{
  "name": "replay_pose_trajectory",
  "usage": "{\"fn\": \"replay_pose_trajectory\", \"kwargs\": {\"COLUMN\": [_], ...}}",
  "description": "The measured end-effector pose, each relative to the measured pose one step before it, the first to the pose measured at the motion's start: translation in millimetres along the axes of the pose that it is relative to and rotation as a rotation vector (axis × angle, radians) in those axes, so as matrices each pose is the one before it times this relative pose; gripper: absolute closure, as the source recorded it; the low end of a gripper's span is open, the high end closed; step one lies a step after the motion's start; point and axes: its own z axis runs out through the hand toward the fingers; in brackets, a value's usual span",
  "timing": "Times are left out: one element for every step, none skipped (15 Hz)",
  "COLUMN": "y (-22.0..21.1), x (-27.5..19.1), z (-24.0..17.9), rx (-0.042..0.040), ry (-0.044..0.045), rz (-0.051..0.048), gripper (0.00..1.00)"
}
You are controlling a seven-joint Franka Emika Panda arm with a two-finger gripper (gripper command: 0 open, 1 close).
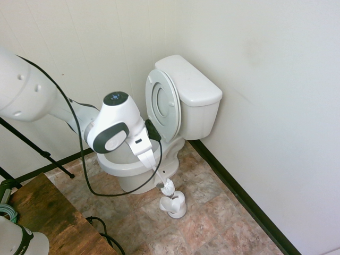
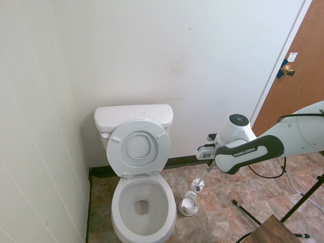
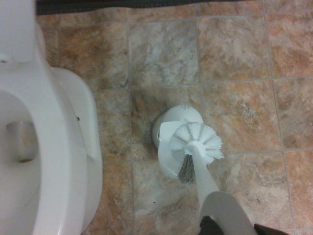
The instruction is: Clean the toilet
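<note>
The toilet (image 2: 142, 187) is set on the tiled floor (image 2: 228, 202) against the back wall, close to the left-hand corner of the room as seen in the second exterior view. Its lid and seat (image 2: 139, 148) are raised and leaned back against the tank (image 2: 132, 116), so the oval bowl (image 2: 143, 205) is left open (a little water is seen at its bottom).

Just beside the bowl, on the floor to its right, a small white brush holder (image 2: 188, 204) is found. A white toilet brush (image 2: 197, 186) is held above it, bristle head down and close over the holder's mouth; whether the bristles touch the holder cannot be told. In the wrist view the brush head (image 3: 195, 143) is seen directly over the holder (image 3: 171, 147), with the toilet rim (image 3: 73, 161) at one side.

The brush handle is clenched in the claw (image 2: 211, 163), which is pointed steeply downward. The white arm (image 2: 253, 147) is brought in from the right, in front of a brown door (image 2: 298, 76). The corner of a wooden desk (image 2: 268, 230) is seen at the lower right edge.
</note>
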Motion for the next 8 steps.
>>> {"fn": "replay_pose_trajectory", "kwargs": {"y": [-0.58,-11.27,-0.89,-2.73,-3.17,-5.3,-5.7,-6.19], "x": [2.33,1.64,1.2,0.35,-0.47,-0.94,-1.13,-1.7], "z": [15.97,25.23,0.22,2.95,6.88,9.48,11.21,12.56], "rx": [-0.00606,-0.00768,0.00411,0.00123,-0.00424,-0.00609,-0.00878,-0.00873], "ry": [-0.00946,-0.01311,-0.00492,-0.00481,-0.00631,-0.00548,-0.00377,-0.00509], "rz": [0.00574,0.00143,-0.00172,-0.00603,-0.0035,-0.0008,0.00061,0.00269], "gripper": [1.0,1.0,1.0,1.0,1.0,1.0,1.0,1.0]}}
